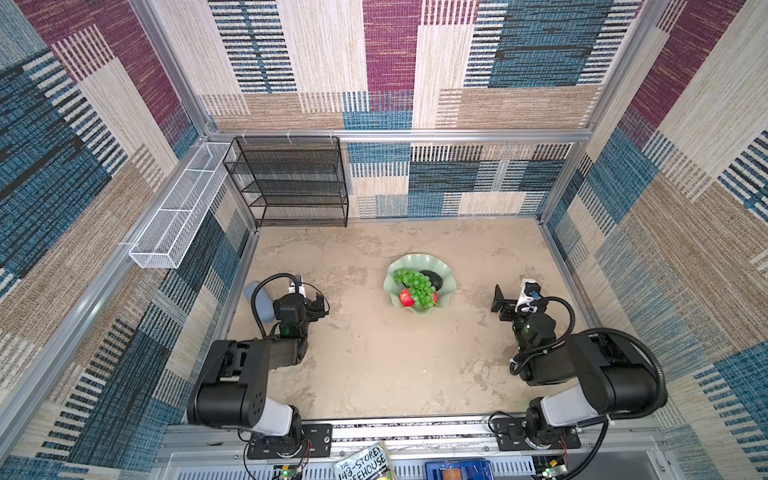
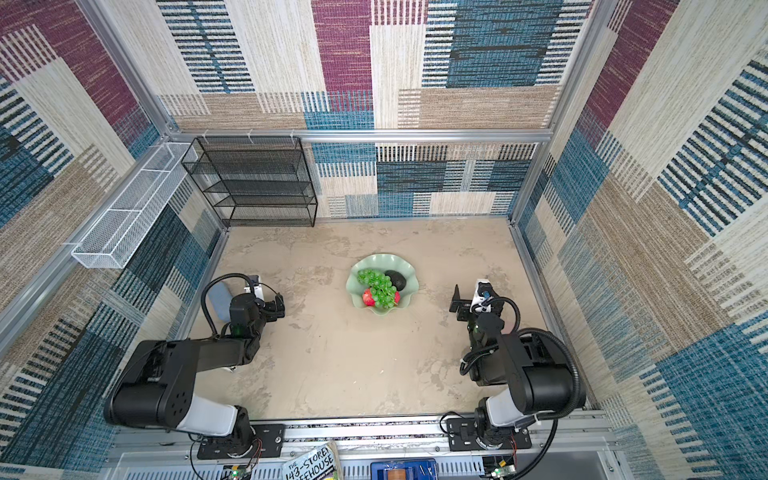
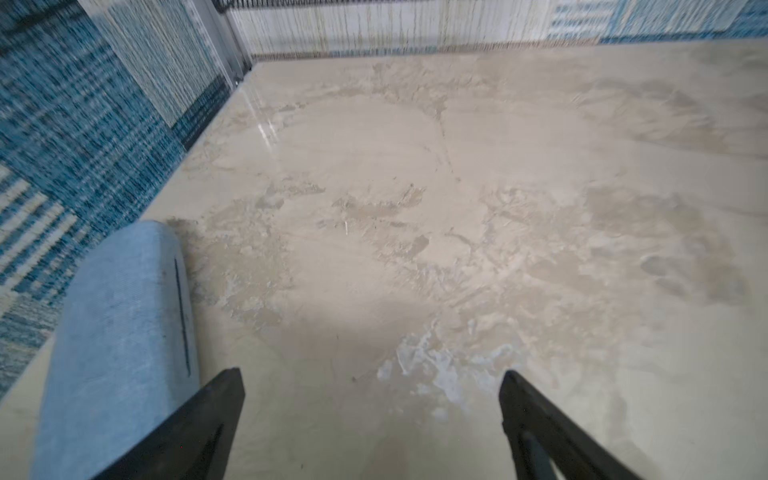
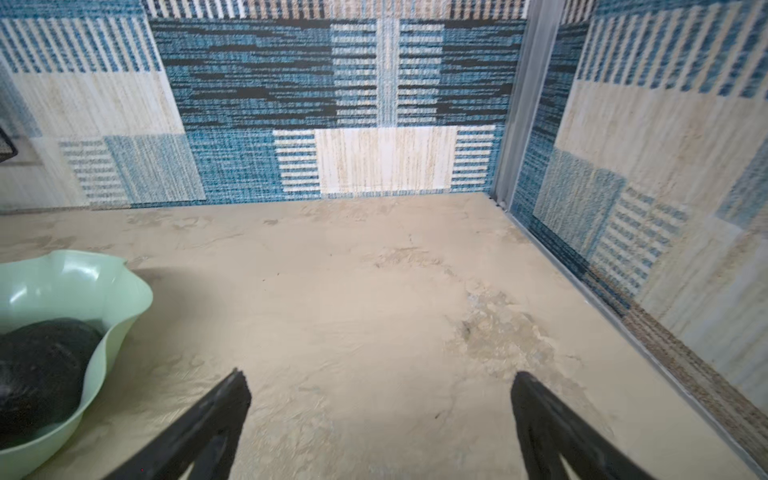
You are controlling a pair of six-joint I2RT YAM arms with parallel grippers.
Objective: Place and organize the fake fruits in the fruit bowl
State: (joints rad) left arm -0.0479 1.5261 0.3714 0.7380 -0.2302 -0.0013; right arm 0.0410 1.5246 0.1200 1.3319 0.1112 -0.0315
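1. Your fruit bowl (image 1: 409,262) (image 2: 380,259) sits on the tabletop (image 1: 374,365), with one arm on each side of it
2. Inside the fruit bowl, the green grapes (image 1: 413,286) (image 2: 380,286) drape across the middle
3. A red apple (image 1: 406,297) (image 2: 368,297) lies in the fruit bowl's near-left part, partly under the grapes, and a second red apple (image 1: 435,296) (image 2: 397,296) peeks out at the grapes' right edge
4. A dark avocado (image 1: 432,279) (image 2: 397,279) lies in the fruit bowl's far-right part, touching the grapes; in the right wrist view this avocado (image 4: 37,365) rests against the inner wall of the fruit bowl (image 4: 116,291)
5. Your left claw (image 1: 318,302) (image 3: 370,374) hangs well to the left of the fruit bowl, jaws spread wide with only bare tabletop between them
6. Your right claw (image 1: 500,305) (image 4: 378,374) hangs to the right of the fruit bowl, nearer to it than the left claw, jaws also wide and holding nothing
7. A blue-grey case (image 1: 259,301) (image 3: 120,332) lies on the tabletop just beside the left claw, on the side away from the fruit bowl
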